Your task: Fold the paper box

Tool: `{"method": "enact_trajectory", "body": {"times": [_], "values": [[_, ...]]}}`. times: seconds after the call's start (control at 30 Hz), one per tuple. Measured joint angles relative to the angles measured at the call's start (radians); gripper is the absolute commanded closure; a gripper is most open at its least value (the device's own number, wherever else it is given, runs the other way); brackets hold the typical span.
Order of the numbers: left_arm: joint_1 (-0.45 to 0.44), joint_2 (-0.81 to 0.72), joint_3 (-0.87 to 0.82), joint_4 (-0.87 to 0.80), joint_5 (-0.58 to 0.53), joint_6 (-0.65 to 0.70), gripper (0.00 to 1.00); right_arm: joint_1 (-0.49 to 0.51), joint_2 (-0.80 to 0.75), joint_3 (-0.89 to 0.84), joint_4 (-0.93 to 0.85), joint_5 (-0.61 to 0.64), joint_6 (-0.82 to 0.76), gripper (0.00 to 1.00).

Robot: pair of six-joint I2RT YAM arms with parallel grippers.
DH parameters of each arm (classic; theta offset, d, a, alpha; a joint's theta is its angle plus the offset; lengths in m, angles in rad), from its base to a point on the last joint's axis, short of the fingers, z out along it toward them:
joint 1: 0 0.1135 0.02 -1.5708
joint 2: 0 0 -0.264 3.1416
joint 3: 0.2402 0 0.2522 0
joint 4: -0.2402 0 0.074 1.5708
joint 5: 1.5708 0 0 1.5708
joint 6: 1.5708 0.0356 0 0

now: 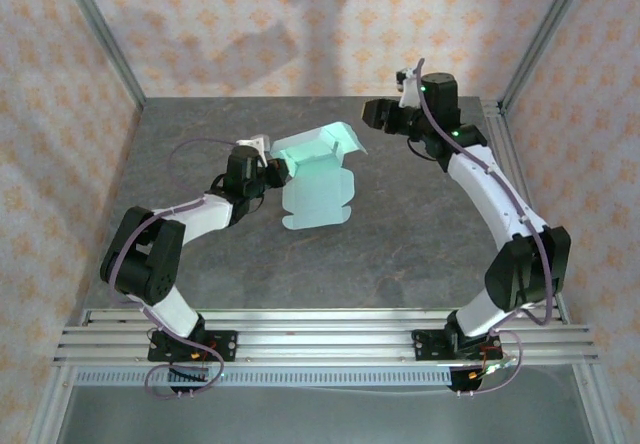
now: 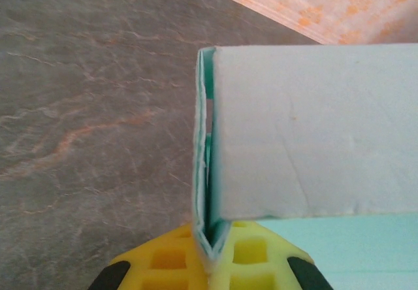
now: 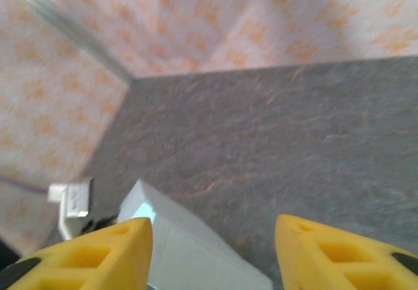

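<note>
Evidently to hold a fold crisp, the left gripper (image 2: 210, 254) pinches a doubled edge of the box (image 1: 318, 179), which sits half-raised near the table's (image 1: 420, 234) middle, while the right gripper (image 3: 212, 244) hovers spread wide toward the far edge, free to fold.

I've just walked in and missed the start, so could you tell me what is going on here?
A pale mint paper box is being folded on the dark table. The left gripper is shut on one edge of the card, where a panel stands folded up while the rest lies flat. The right gripper is open, hovering apart from the box near its far corner.
</note>
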Motion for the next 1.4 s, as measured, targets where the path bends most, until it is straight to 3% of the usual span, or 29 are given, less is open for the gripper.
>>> {"method": "enact_trajectory", "body": {"times": [0.2,0.53,0.97,1.4], "values": [[0.0,0.0,0.026,0.001,0.094,-0.008,1.0,0.005,0.049,0.009,-0.066,-0.137,-0.074,0.71],[0.0,0.0,0.074,-0.018,0.127,-0.016,1.0,0.039,0.055,0.009,-0.103,-0.218,-0.131,0.66],[0.0,0.0,0.078,-0.054,0.131,-0.04,1.0,0.173,0.055,0.009,-0.169,-0.024,-0.316,0.64],[0.001,0.0,0.078,-0.079,0.13,-0.042,1.0,0.209,0.055,0.007,-0.168,0.021,-0.443,0.47]]}}
